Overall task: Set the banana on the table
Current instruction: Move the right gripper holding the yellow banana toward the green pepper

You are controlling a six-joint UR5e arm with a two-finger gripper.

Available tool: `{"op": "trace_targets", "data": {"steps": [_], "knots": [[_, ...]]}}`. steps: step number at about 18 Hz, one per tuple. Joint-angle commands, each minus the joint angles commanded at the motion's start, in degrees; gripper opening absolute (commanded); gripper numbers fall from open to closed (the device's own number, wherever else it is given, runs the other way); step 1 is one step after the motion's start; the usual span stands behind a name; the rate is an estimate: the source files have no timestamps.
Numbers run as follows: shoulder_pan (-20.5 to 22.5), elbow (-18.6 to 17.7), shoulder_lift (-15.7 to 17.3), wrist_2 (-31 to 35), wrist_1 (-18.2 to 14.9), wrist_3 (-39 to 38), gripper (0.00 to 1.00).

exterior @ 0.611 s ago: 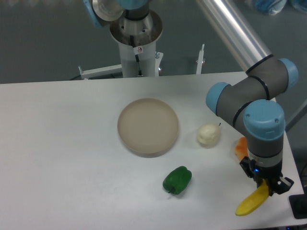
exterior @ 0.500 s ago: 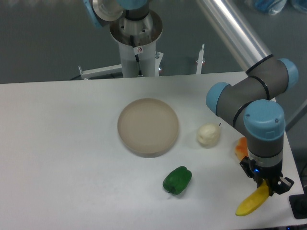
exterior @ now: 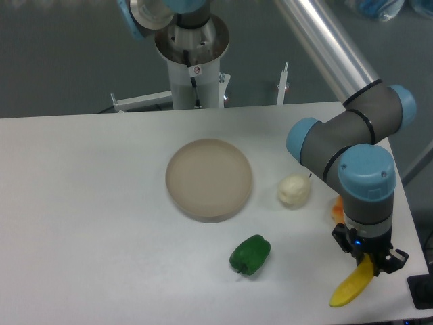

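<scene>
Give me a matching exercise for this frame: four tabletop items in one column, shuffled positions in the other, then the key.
Items:
1. banana
2. green pepper
3. round beige plate
4. pale cream fruit

Positions:
A. mid-table, nothing on it
B. between plate and arm
C. in the gripper at the table's near right corner
D. in front of the plate

Pairs: 1-C, 2-D, 3-A, 4-B
</scene>
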Motion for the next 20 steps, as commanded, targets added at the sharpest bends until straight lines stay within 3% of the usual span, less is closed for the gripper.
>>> {"op": "trace_targets", "data": {"steps": [7, 10, 12, 14, 20], "knots": [[-0.62, -5.54, 4.04, -0.18, -0.09, -4.04, 0.29], [-1.93, -9.4, 5.01, 0.0, 2.36, -2.06, 0.29], [-2.37, -9.85, 4.14, -0.09, 5.09, -1.78, 0.29], [-2.72, -8.98, 1.42, -0.18, 6.94, 4.25, 0.29], [-3.16, -8.36, -1.93, -1.32, 7.82, 11.58, 0.29]]}}
